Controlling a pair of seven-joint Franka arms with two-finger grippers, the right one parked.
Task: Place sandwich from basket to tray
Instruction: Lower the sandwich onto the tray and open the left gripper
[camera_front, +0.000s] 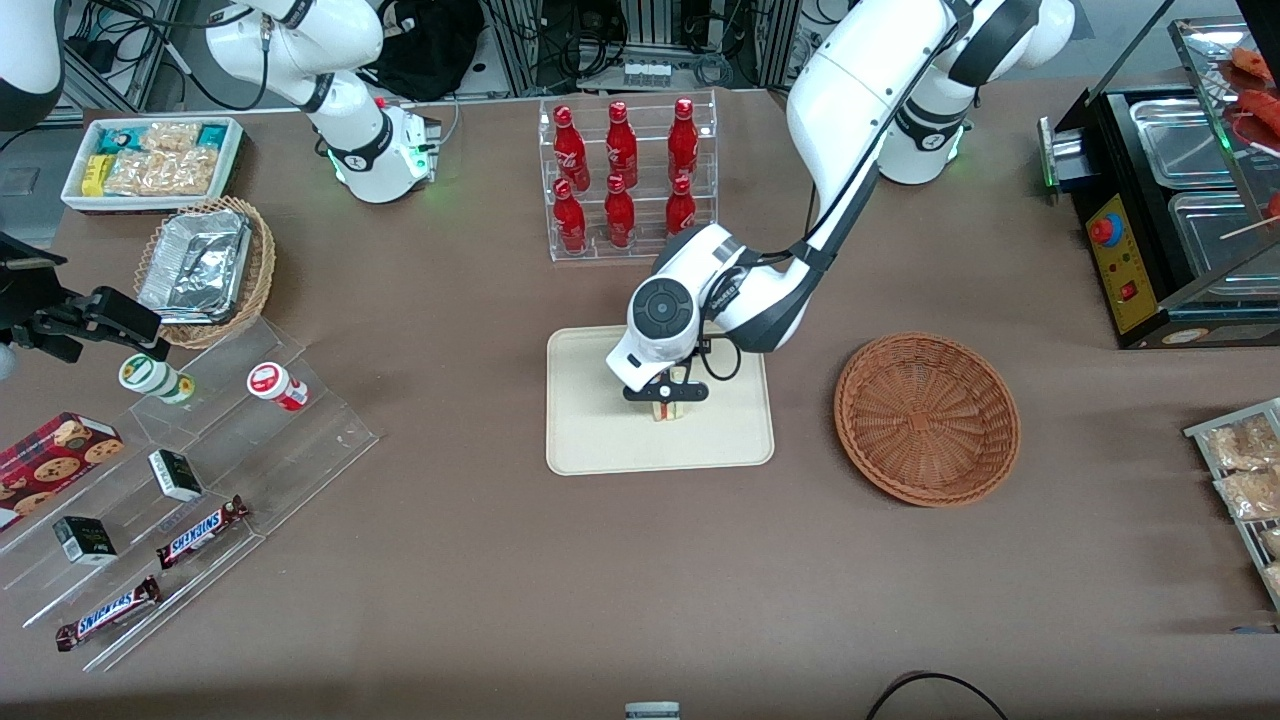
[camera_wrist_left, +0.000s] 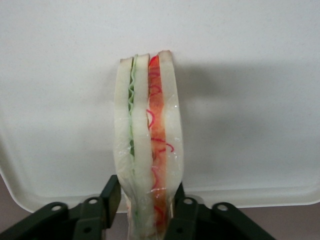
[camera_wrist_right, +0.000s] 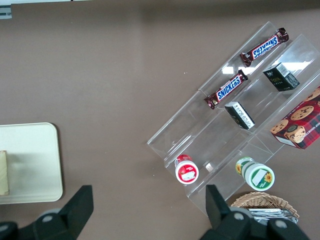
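Gripper: my gripper (camera_front: 667, 396) is low over the tray (camera_front: 590, 450), and its two fingers (camera_wrist_left: 111, 194) pinch the sandwich (camera_wrist_left: 149, 150) from both bread sides.
Sandwich: it stands on edge between my fingers, with the green and red-orange filling toward my wrist camera. In the front view its lower edge (camera_front: 668, 409) seems to meet the tray near the middle, but I cannot tell if it really touches.
Tray: it lies flat near the middle of the table, nearer to the front camera than the rack of red bottles (camera_front: 625, 172).
Basket: the round brown wicker basket (camera_front: 927, 417) lies beside the tray, toward my arm's end of the table, with nothing in it.
Step in hand: I judge it is the setting down and letting go.
How to do it well: I should lower until the bread rests on the tray, then spread the fingers slowly and evenly, and rise straight up.
Risk: a wedge standing on edge may tip over.
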